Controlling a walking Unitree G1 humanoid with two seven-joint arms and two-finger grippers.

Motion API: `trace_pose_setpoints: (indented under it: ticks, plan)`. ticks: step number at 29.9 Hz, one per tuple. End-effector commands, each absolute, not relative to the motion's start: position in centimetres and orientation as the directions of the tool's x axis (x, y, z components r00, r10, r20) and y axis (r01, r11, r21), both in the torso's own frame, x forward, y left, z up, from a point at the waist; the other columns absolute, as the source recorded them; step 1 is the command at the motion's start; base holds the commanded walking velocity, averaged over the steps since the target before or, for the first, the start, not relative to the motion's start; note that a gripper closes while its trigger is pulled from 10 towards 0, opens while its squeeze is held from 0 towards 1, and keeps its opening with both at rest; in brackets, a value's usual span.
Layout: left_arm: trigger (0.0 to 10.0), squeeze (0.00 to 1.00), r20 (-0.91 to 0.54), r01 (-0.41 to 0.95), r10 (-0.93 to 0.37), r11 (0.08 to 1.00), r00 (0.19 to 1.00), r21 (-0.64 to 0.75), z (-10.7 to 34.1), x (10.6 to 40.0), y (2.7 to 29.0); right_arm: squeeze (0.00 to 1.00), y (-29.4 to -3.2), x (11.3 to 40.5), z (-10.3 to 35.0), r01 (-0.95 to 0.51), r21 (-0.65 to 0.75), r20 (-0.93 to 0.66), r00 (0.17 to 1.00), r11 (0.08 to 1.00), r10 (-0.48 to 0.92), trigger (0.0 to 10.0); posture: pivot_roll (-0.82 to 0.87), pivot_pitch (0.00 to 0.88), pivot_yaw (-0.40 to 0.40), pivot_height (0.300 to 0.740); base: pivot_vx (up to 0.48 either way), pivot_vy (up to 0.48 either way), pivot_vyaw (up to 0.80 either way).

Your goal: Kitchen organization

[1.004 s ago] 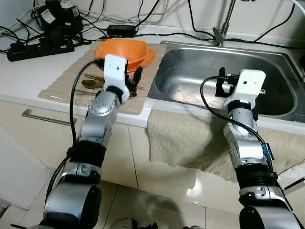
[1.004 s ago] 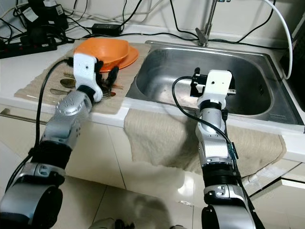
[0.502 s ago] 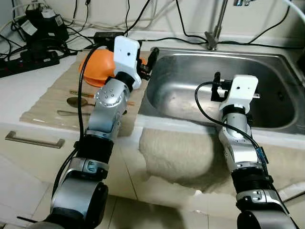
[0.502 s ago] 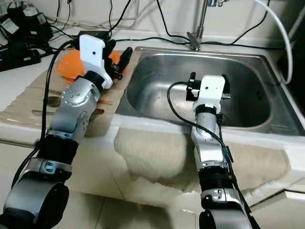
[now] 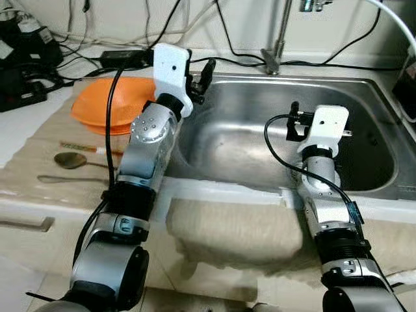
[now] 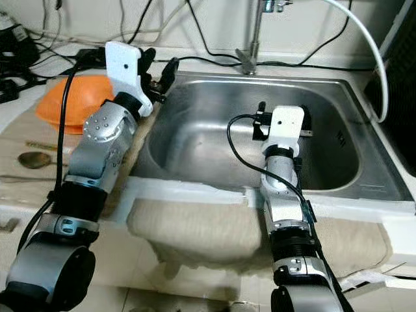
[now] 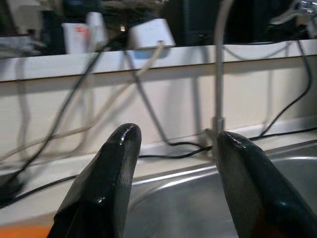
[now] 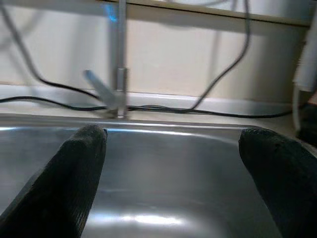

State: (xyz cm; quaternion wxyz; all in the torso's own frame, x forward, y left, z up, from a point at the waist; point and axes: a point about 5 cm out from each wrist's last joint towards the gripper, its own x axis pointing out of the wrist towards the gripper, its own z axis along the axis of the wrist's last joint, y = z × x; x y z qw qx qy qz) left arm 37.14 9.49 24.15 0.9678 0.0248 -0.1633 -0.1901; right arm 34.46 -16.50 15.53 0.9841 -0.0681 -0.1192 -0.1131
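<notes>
Left eye view: no brand, label or writing is legible on any item. A white surface (image 5: 26, 130) runs along a pale wall, with a stainless steel sink (image 5: 260, 140) set into it and a faucet (image 5: 276, 39) rising from the rear rim. Black cables (image 5: 240, 55) trail along the back edge. A beige ribbed mat (image 5: 39, 156) covers the surface to the left of the sink. On the mat sits an orange bowl (image 5: 104, 110), right way up; nearer the front edge lie a metal spoon (image 5: 68, 160) and a pair of chopsticks (image 5: 81, 148), both apart from the bowl. A beige towel (image 5: 227, 227) hangs over the front edge of the surface below the sink. A tiled floor shows below.

Left pincer (image 5: 200, 77): raised above the rear left corner of the sink, just beside the bowl, touching nothing. In the left wrist view its two black fingers (image 7: 106, 183) are spread with a clear gap and nothing between them; the sink rim and faucet stem lie beyond.

Right pincer (image 5: 296, 123): held over the sink basin, right of centre. In the right wrist view its fingers (image 8: 74, 178) are spread wide, empty, pointing toward the faucet and back wall.
</notes>
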Motion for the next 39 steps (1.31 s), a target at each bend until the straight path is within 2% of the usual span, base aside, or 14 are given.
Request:
trace_pose_setpoints:
  ticks: [1, 10, 15, 29, 39]
  plan:
    - [10.0, 0.0, 0.301, 0.335, -0.354, 0.935, 0.885, 0.114, 24.1, 37.2, 10.1, 0.0, -15.8, 34.4, 15.0, 0.211, -0.105, 0.234, 0.955, 0.972, -0.182, 10.0, 0.03, 0.0, 0.056, 0.74, 0.0, 0.0, 0.0]
    - [10.0, 0.0, 0.2, 0.313, -0.332, 0.942, 0.922, 0.124, 22.9, 38.2, 12.2, 0.0, -15.5, 34.5, 14.8, 0.182, -0.077, 0.207, 0.965, 0.98, -0.163, 10.0, 0.04, 0.0, 0.057, 0.74, 0.0, 0.0, 0.0]
    - [10.0, 0.0, 0.156, 0.241, -0.257, 0.964, 0.954, 0.114, 21.7, 38.4, 13.5, 0.0, -15.5, 34.7, 14.4, 0.17, -0.043, 0.168, 0.973, 0.984, -0.161, 10.0, 0.04, 0.0, 0.056, 0.74, 0.0, 0.0, 0.0]
    - [10.0, 0.0, 0.159, 0.286, -0.313, 0.943, 0.936, 0.171, 21.3, 37.8, 12.5, 0.0, -15.4, 34.6, 14.2, 0.165, -0.027, 0.163, 0.974, 0.986, -0.159, 10.0, 0.04, 0.0, 0.059, 0.74, 0.0, 0.0, 0.69]
    - [10.0, 0.0, 0.168, 0.312, -0.341, 0.933, 0.925, 0.179, 21.3, 37.6, 11.7, 0.0, -15.4, 34.3, 14.2, 0.175, -0.055, 0.178, 0.97, 0.983, -0.162, 10.0, 0.03, 0.0, 0.066, 0.74, 0.0, 0.0, -0.07]
